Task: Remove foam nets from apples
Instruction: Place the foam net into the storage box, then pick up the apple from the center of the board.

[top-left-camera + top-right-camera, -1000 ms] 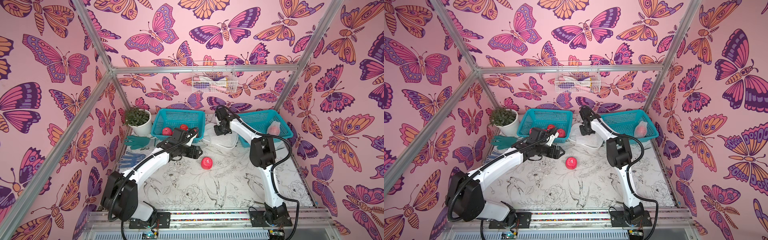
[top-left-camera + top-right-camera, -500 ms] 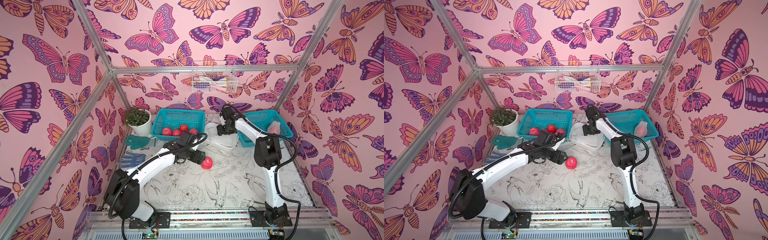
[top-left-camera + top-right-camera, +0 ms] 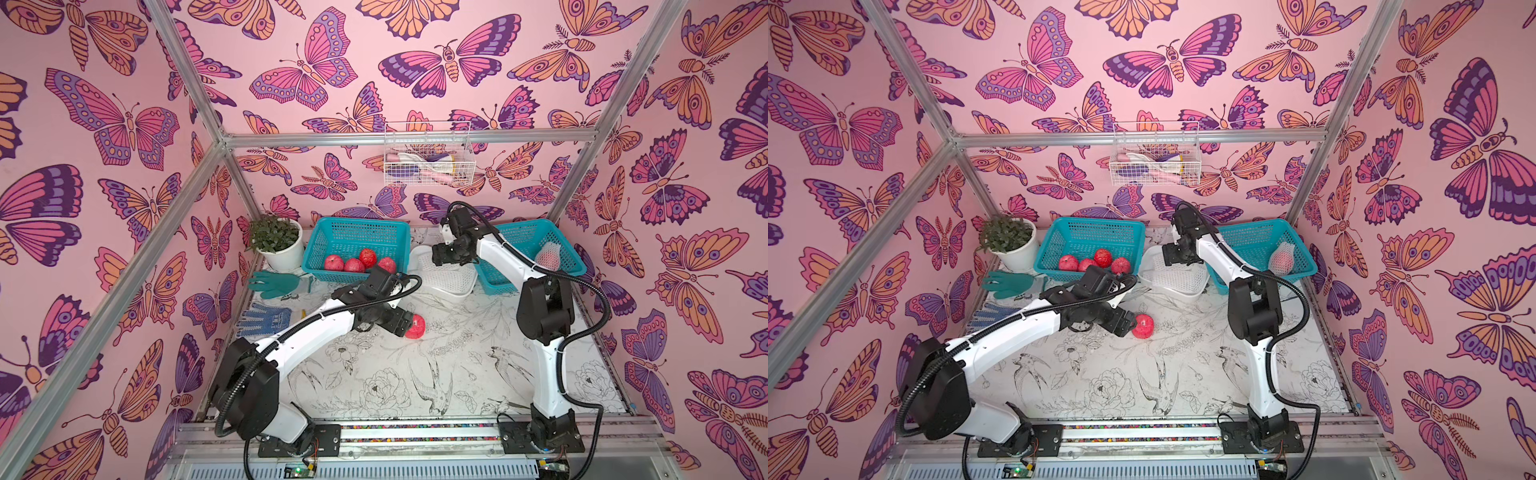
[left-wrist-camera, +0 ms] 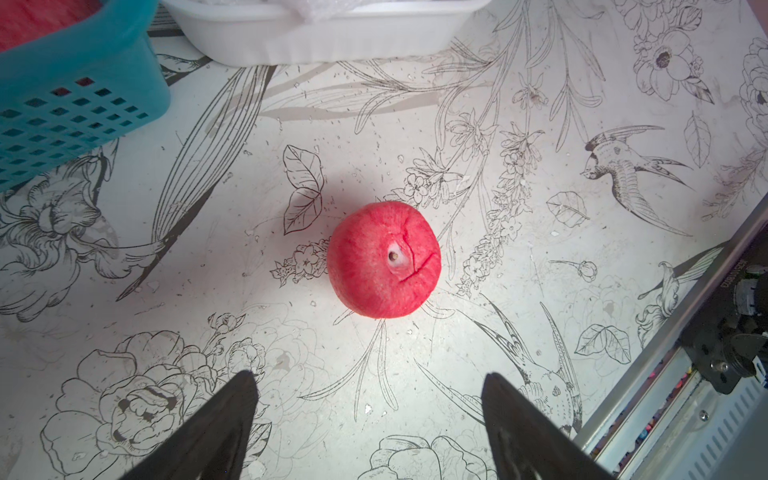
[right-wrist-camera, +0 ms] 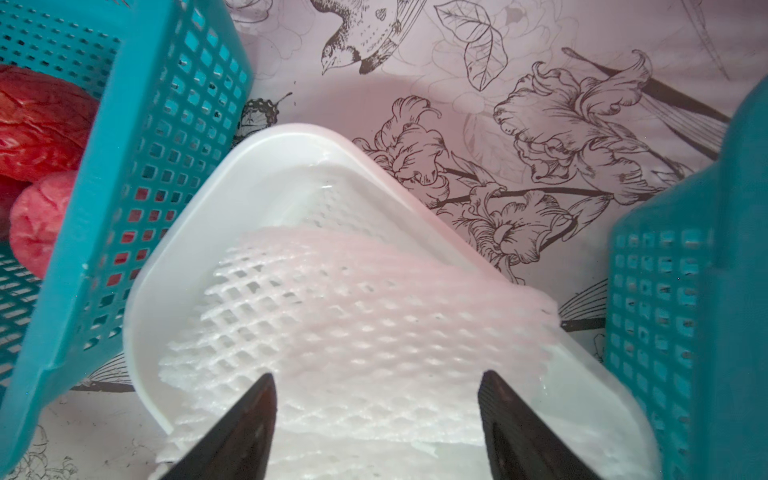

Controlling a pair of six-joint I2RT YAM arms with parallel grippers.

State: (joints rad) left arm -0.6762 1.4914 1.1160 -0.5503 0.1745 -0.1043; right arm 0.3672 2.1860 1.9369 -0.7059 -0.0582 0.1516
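One bare red apple [image 3: 417, 327] [image 3: 1143, 325] rests on the table mat, stem dimple up in the left wrist view [image 4: 383, 259]. My left gripper [image 3: 405, 326] [image 4: 370, 378] is open just beside it, fingers wide and empty. Several bare apples [image 3: 359, 262] sit in the left teal basket [image 3: 361, 222]. Another apple, wrapped in a foam net [image 3: 548, 255], lies in the right teal basket [image 3: 528, 226]. Loose foam nets [image 5: 353, 299] [image 3: 446, 276] are piled in the white tub [image 3: 417, 253]. Above them my right gripper [image 3: 446, 254] [image 5: 376, 380] hangs open, holding nothing.
A potted plant [image 3: 276, 241] stands at the back left. A green glove [image 3: 274, 282] and a blue dotted glove [image 3: 262, 320] lie along the left edge. A white wire basket [image 3: 428, 160] hangs on the back wall. The tub sits between the two teal baskets.
My left gripper has swung from the left basket's front down to the loose apple, uncovering the apples in the basket. The right gripper has risen slightly over the tub.
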